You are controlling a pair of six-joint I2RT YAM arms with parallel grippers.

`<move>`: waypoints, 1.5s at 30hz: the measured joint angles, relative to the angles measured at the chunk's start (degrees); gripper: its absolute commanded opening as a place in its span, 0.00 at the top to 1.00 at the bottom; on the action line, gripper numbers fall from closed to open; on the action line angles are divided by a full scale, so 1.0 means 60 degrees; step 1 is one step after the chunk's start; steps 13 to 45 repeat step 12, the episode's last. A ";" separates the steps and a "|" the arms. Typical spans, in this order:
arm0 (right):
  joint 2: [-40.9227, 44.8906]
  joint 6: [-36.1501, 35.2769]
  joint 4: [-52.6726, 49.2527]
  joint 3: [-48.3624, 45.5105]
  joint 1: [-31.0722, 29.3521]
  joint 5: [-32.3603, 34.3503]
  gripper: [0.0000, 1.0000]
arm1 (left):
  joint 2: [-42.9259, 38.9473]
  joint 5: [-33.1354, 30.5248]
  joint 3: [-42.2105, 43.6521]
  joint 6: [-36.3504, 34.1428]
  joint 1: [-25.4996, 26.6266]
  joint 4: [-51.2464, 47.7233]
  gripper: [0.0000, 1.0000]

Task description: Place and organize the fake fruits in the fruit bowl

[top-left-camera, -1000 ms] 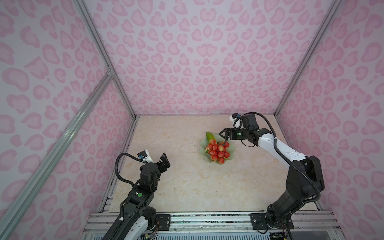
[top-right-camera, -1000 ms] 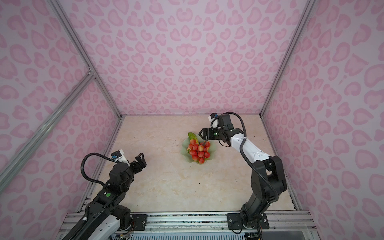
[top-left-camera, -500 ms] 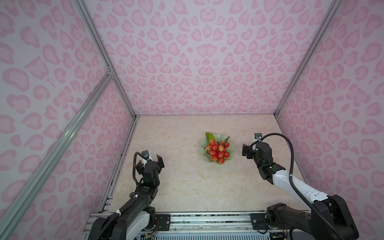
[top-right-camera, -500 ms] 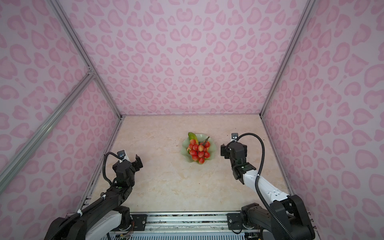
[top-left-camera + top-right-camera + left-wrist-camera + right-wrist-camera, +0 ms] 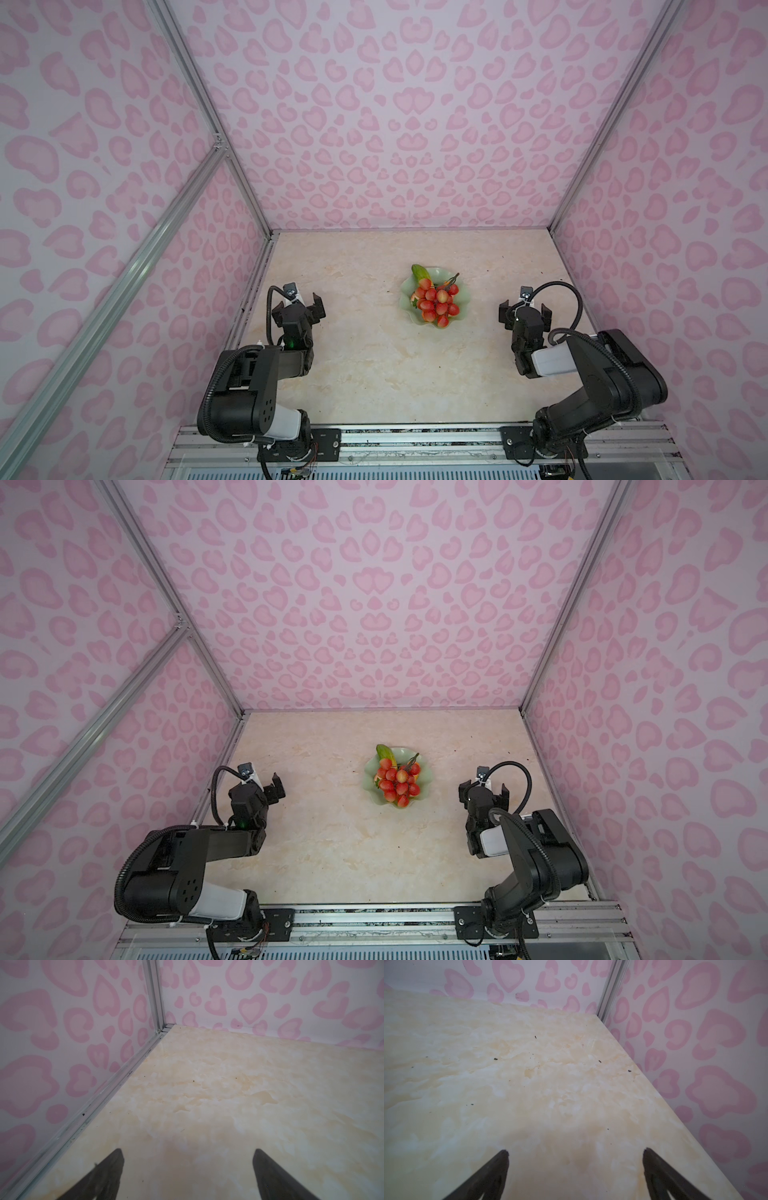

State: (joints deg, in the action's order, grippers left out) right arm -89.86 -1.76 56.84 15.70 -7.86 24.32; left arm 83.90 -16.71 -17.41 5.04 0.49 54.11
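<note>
So the big change: a second ago the right claw (image 5: pixel 524 307) is stretched out right at the edge of the bowl (image 5: pixel 466 300), and the left claw (image 5: pixel 304 297) is hanging up in the air near its own base. Now both arms are folded back low on their own sides, and the bowl ends up ahead of and between the two claws, a bit nearer the right one and well clear of both.

Both claws are spread wide with nothing in them. The wrist views show that nicely: two dark fingers (image 5: pixel 108 1174) far apart with only bare counter (image 5: pixel 374 365) in between, same deal on the right.

The bowl itself doesn't budge. The bunch of red balls (image 5: pixel 436 301) is piled on top in the middle, and the green fruit (image 5: pixel 419 272) pokes over the rim on the side away from the claws. There's a bit of orange showing under the bunch, but I can't pick out the rest of the fruit under there.

I don't spot any loose fruit on the counter in both top views, so my read is the last drop is done and the arms are just parking. Looks pretty much finished to me.
</note>
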 measured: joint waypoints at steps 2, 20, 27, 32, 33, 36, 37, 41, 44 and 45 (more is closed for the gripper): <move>0.0138 0.0157 0.0331 0.0248 0.0135 -0.0029 0.00 | 0.0007 0.0146 0.0000 0.0004 0.0015 0.0120 0.02; 0.0168 0.0364 0.0568 0.0335 0.0149 -0.0018 0.00 | 0.0047 0.0280 -0.0062 0.0102 -0.0018 0.0211 0.02; 0.0168 0.0364 0.0568 0.0335 0.0149 -0.0018 0.00 | 0.0047 0.0280 -0.0062 0.0102 -0.0018 0.0211 0.02; 0.0168 0.0364 0.0568 0.0335 0.0149 -0.0018 0.00 | 0.0047 0.0280 -0.0062 0.0102 -0.0018 0.0211 0.02; 0.0168 0.0364 0.0568 0.0335 0.0149 -0.0018 0.00 | 0.0047 0.0280 -0.0062 0.0102 -0.0018 0.0211 0.02; 0.0168 0.0364 0.0568 0.0335 0.0149 -0.0018 0.00 | 0.0047 0.0280 -0.0062 0.0102 -0.0018 0.0211 0.02; 0.0168 0.0364 0.0568 0.0335 0.0149 -0.0018 0.00 | 0.0047 0.0280 -0.0062 0.0102 -0.0018 0.0211 0.02; 0.0168 0.0364 0.0568 0.0335 0.0149 -0.0018 0.00 | 0.0047 0.0280 -0.0062 0.0102 -0.0018 0.0211 0.02; 0.0168 0.0364 0.0568 0.0335 0.0149 -0.0018 0.00 | 0.0047 0.0280 -0.0062 0.0102 -0.0018 0.0211 0.02; 0.0168 0.0364 0.0568 0.0335 0.0149 -0.0018 0.00 | 0.0047 0.0280 -0.0062 0.0102 -0.0018 0.0211 0.02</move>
